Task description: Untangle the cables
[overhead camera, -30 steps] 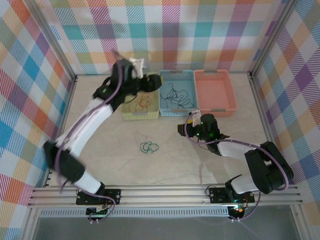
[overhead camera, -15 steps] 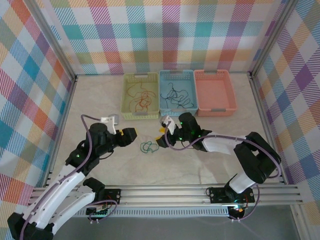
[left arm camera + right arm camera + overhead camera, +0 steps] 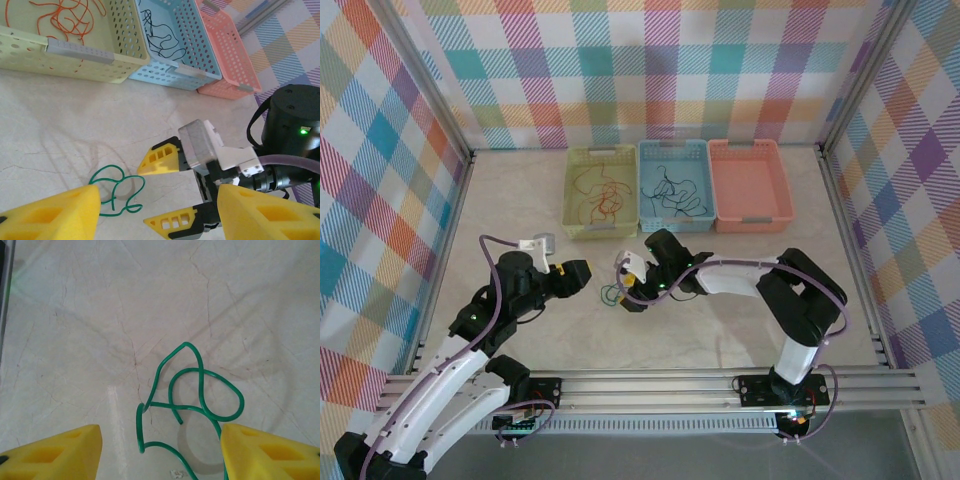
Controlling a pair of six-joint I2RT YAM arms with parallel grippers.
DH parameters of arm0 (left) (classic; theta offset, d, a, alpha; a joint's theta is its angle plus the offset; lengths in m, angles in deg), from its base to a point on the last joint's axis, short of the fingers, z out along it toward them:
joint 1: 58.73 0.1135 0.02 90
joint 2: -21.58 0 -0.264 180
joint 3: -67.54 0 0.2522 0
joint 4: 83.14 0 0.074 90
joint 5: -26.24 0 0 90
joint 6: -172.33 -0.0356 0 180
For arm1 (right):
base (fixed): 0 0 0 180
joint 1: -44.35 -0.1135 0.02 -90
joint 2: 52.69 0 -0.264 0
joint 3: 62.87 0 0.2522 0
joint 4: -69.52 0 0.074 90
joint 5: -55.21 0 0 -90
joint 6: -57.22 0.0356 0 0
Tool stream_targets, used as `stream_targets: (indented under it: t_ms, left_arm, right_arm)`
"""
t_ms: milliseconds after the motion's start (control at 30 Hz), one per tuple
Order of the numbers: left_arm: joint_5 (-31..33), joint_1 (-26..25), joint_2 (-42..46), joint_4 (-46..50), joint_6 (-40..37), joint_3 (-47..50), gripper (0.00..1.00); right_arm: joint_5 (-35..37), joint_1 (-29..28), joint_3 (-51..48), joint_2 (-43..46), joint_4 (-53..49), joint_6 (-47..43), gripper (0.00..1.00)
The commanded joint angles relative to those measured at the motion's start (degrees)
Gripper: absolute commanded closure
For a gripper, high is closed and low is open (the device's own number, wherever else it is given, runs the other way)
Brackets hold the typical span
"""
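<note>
Pale marbled table (image 3: pixel 510 200), bearing three perforated plastic baskets at the far side: yellow-green basket (image 3: pixel 602 233) with loose orange cables (image 3: pixel 602 197); blue basket (image 3: pixel 677 228) with black cables (image 3: pixel 672 195); pink basket (image 3: pixel 750 190), bare. Left claw (image 3: pixel 586 276): spread wide, holding nothing, well above the table near the green cable. Right claw (image 3: pixel 160 450): spread wide, holding nothing, fingers straddling the thin looped green cable (image 3: pixel 175 405), which lies on the table between both claws. Step in hand, by judgement: approach to the green cable. Next move calls for lowering and closing on one strand.
</note>
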Motion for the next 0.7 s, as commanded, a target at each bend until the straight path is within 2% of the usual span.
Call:
stream_targets:
  t_ms: [0,100,233,333,433,500,667]
  left_arm:
    - [0.14,-0.38,0.21,-0.94,0.67,0.83,0.36]
    - [0.55,-0.38,0.24,-0.79,0.51,1.08,0.36]
    - [0.50,-0.38,0.24,-1.44,0.59,1.68,0.36]
    - [0.23,-0.38,-0.09,-1.75,0.76,1.87,0.36]
    - [0.18,-0.38,-0.14,-1.67,0.78,1.87,0.36]
    - [0.21,-0.38,-0.12,-1.40,1.02,1.80,0.36]
    - [-0.46,-0.38,-0.43,-0.76,1.15,1.61,0.33]
  right_arm:
    - [-0.18,-1.33,2.33,-1.35,-4.72,-3.56,0.37]
    - [0.10,-1.67,3.20,-2.11,-5.57,-3.96,0.40]
    - [-0.29,-1.80,4.58,-3.30,-7.21,-4.32,0.53]
    - [-0.85,-1.89,5.08,-3.37,-7.88,-4.79,0.68]
    - [-0.62,-1.89,4.21,-2.29,-6.74,-5.20,0.89]
    - [0.44,-1.89,2.14,-0.14,-4.43,-5.30,0.98]
    - [1.56,-1.89,-6.49,7.50,6.41,-6.62,1.00]
